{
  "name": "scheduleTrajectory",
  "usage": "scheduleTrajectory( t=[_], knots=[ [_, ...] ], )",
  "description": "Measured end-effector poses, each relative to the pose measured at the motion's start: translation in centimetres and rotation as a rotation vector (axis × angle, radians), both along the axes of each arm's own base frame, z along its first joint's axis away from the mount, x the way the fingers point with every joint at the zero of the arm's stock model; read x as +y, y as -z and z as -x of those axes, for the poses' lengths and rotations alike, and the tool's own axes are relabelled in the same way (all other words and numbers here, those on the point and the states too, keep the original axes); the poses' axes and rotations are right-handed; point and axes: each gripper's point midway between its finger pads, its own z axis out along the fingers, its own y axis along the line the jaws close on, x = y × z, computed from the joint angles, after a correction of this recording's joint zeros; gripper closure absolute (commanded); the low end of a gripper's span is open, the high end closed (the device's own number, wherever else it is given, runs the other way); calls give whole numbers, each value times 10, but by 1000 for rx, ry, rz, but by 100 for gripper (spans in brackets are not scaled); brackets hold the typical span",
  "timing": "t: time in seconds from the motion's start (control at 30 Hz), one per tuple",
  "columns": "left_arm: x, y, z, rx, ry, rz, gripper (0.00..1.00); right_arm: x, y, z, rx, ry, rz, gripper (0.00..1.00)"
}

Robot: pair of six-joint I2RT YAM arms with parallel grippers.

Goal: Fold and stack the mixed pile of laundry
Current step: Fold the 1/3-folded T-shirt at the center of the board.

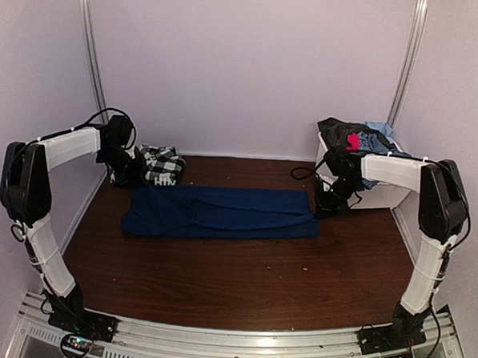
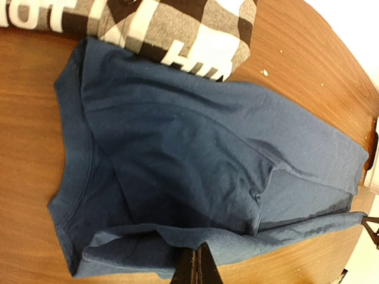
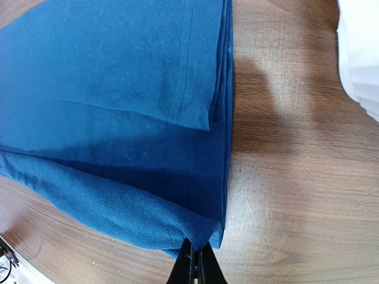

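A long navy blue garment [image 1: 221,212] lies folded lengthwise across the middle of the table. My left gripper [image 1: 131,177] is at its far left end, jaws shut on a fold of the navy cloth [image 2: 195,160], which drapes over the tips [image 2: 200,251]. My right gripper [image 1: 330,206] is at the far right end, shut on the corner of the navy cloth [image 3: 118,89] right at its tips [image 3: 195,248]. A black-and-white checked shirt [image 1: 161,165] with white lettering [image 2: 177,29] lies bunched behind the left end. More of the laundry pile [image 1: 361,137], dark, red and light blue, sits in the bin.
The white plastic bin [image 1: 382,194] stands at the back right, close to my right gripper, and its wall [image 3: 361,53] shows at the edge of the right wrist view. Bare brown tabletop [image 1: 234,275] lies in front of the garment. Walls close off the back and sides.
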Motion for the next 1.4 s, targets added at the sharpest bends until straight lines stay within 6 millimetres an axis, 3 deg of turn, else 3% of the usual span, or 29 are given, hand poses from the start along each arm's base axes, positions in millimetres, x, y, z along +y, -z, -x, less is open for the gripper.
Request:
scheduleTrajectory(
  t=[0.17,0.53,0.97,1.03,1.13,1.23,1.3,1.4],
  knots=[
    [-3,2,-18,-19,13,2,100,-2,16,1,38,1,22,100],
    [-8,0,-49,-61,32,-4,100,-9,19,2,47,21,34,100],
    [-5,17,-59,-41,34,-27,100,-6,33,-9,61,23,39,100],
    [-4,19,-59,-36,32,-30,95,-5,34,-11,61,23,39,84],
    [-2,21,-60,-33,32,-33,70,-4,33,-16,56,24,35,58],
    [3,23,-59,-30,28,-39,59,-3,31,-17,49,19,34,50],
    [10,28,-54,-17,16,-40,58,-4,28,-16,47,19,31,50],
    [29,39,-30,31,-17,-50,57,-5,20,-7,37,16,13,51]
  ],
)
